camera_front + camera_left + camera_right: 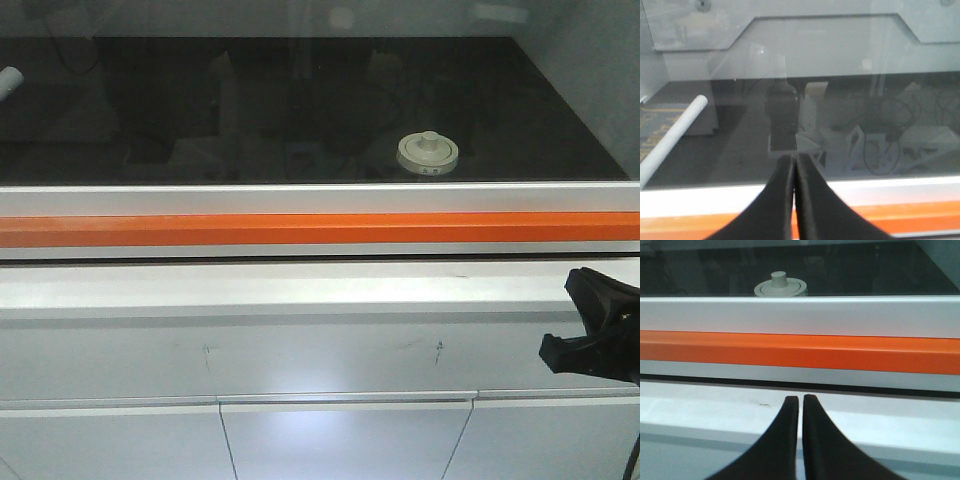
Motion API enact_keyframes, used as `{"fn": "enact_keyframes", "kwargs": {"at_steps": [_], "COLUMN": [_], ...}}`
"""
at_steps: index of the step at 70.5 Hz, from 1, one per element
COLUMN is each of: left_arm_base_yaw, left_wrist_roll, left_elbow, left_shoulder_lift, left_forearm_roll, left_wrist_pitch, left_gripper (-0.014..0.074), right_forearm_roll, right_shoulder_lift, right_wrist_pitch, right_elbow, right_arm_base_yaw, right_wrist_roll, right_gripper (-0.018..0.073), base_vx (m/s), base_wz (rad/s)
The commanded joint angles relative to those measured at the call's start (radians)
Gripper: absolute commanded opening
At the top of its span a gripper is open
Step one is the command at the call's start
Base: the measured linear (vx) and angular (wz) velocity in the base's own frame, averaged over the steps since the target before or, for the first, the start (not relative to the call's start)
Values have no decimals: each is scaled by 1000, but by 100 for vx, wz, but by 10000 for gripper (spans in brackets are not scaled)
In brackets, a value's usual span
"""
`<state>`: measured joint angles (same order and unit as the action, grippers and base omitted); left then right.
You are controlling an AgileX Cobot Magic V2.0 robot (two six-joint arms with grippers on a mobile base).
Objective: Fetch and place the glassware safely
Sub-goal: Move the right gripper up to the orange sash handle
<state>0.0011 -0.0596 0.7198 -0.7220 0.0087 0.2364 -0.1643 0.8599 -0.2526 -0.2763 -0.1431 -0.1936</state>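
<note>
The glass jar [428, 154] stands on the dark glossy tabletop [250, 110], right of centre, close behind the white rim [300, 198] and orange strip [300, 228]. Only its cream lid [779, 287] shows clearly; the body is perhaps hidden by the rim. The left gripper [793, 162] has its fingers pressed together, empty. The right gripper [801, 401], low before the strip, has its fingers all but touching, holding nothing.

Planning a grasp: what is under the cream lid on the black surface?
Only the lid and its knob show. The white rail hides what is beneath in the right wrist view; the front view looks down, so nothing below it is clear.
</note>
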Motion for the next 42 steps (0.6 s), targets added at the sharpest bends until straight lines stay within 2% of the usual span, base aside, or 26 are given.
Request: {"fn": "enact_keyframes", "kwargs": {"at_steps": [1, 7, 14, 21, 42], "left_arm_base_yaw": [-6, -6, -6, -6, -6], "left_wrist_roll": [-3, -3, -3, -3, -3], "left_elbow": [32, 32, 32, 32, 32], "left_shoulder_lift": [0, 0, 0, 0, 0], "left_forearm_roll": [-9, -9, -9, -9, -9], "left_wrist_pitch": [-53, -52, -53, -55, -59], "left_gripper": [-7, -7, -7, -7, -7], "right_forearm_roll": [95, 224, 280, 319, 285], "right_shoulder_lift": [12, 47, 95, 161, 382], "right_wrist_pitch": [-202, -238, -298, -381, -613], "right_elbow": [22, 41, 41, 41, 40], "right_arm_base_yaw": [0, 0, 0, 0, 0], "right_wrist_roll": [83, 194, 317, 323, 323], "right_gripper": [-3, -2, -1, -1, -1], "base_vx": [0, 0, 0, 0, 0], "base_wz": [0, 0, 0, 0, 0]}}
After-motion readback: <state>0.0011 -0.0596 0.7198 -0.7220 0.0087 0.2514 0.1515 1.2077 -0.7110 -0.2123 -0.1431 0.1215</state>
